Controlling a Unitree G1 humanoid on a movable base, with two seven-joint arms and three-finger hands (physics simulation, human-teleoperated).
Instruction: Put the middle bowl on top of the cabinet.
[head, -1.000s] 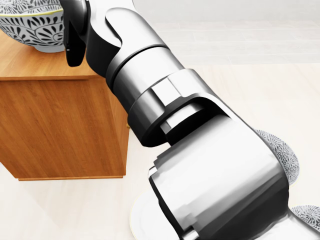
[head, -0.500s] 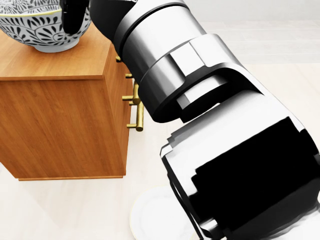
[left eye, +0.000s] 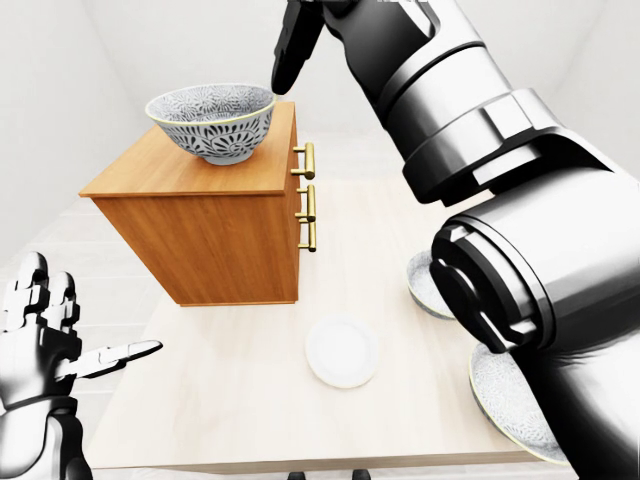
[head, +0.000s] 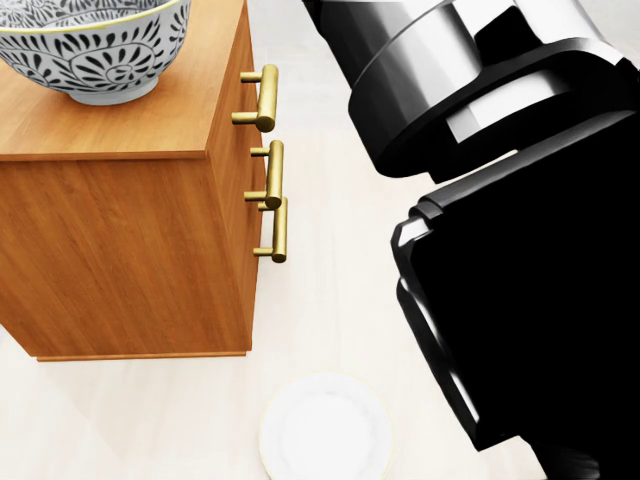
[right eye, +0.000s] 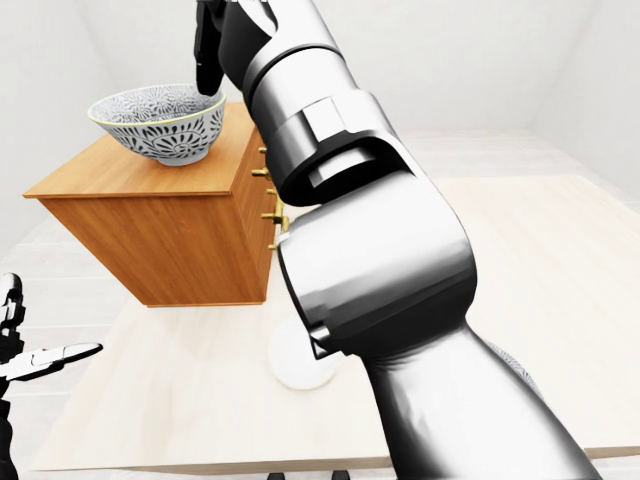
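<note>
Right robot hand (left eye: 292, 45) hangs empty, fingers (left eye: 282, 75) unclenched; the bowl (left eye: 212, 122) sits just below-left of it on the cabinet (left eye: 200, 230) top.

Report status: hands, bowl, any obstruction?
Right hand open, by bowl rim, not touching. Left hand open, empty. Bowl upright on cabinet top. Nothing in the way.

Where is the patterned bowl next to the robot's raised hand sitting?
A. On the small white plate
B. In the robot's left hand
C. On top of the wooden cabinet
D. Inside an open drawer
C: the bowl stands upright on the flat top of the cabinet, and the right hand by its rim does not close round it.
</note>
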